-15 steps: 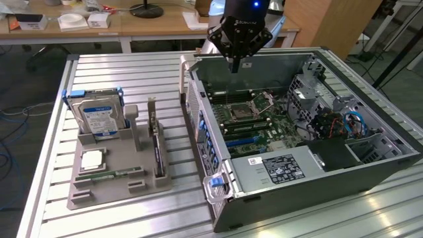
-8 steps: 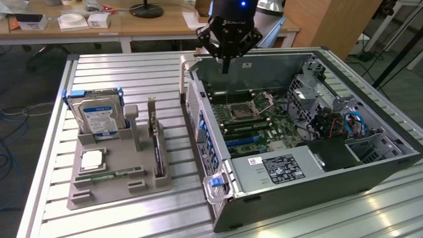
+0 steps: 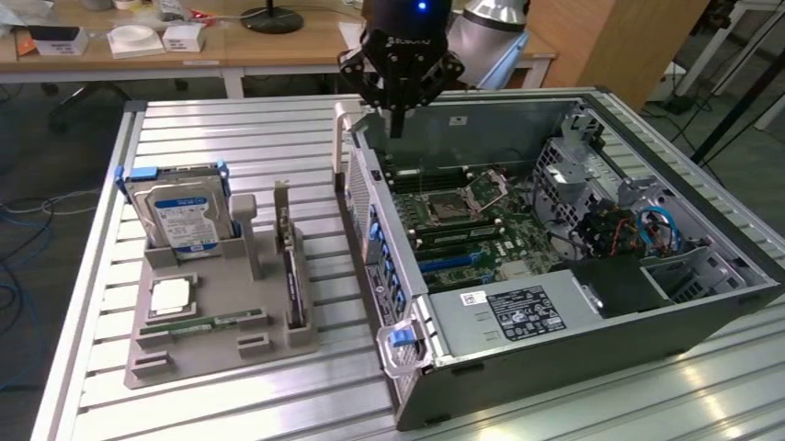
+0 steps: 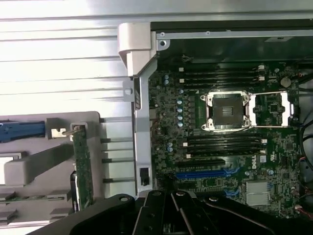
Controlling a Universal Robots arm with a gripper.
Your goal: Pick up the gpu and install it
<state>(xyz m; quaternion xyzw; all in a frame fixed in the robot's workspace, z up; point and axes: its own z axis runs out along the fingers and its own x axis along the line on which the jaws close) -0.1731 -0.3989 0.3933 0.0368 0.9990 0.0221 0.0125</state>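
A: Checking the black two-fingered claw (image 3: 396,127) first: clenched or released?

B: Clenched, fingertips pressed together, gripping nothing. Hangs pointing straight down, just above the wall of the big grey computer case (image 3: 613,333) that faces the holder.

A: And the gpu (image 3: 292,280), that thin green circuit card with the silver end bracket?

B: Not picked up yet. Sits well below the claw and off toward the exterior view's left of it. Stands on its long edge in a slot of the light grey moulded holder (image 3: 221,354). Probably parked upright like that to offer its top edge to a pinch from above.

A: Crowded by neighbours?

B: Shares the holder with a silver hard drive with a blue-white label (image 3: 184,216), propped upright farther from the claw, and a narrow green memory stick (image 3: 202,323), standing on its long edge. Apart from both, so looks free to lift.

A: Why the case on its side?

B: Lies open side up on the ribbed aluminium surface (image 3: 233,138). Likely done to turn the green motherboard (image 3: 491,230) and its blue expansion slot (image 4: 205,174) upward, below and just beyond the claw, suiting a push from overhead.
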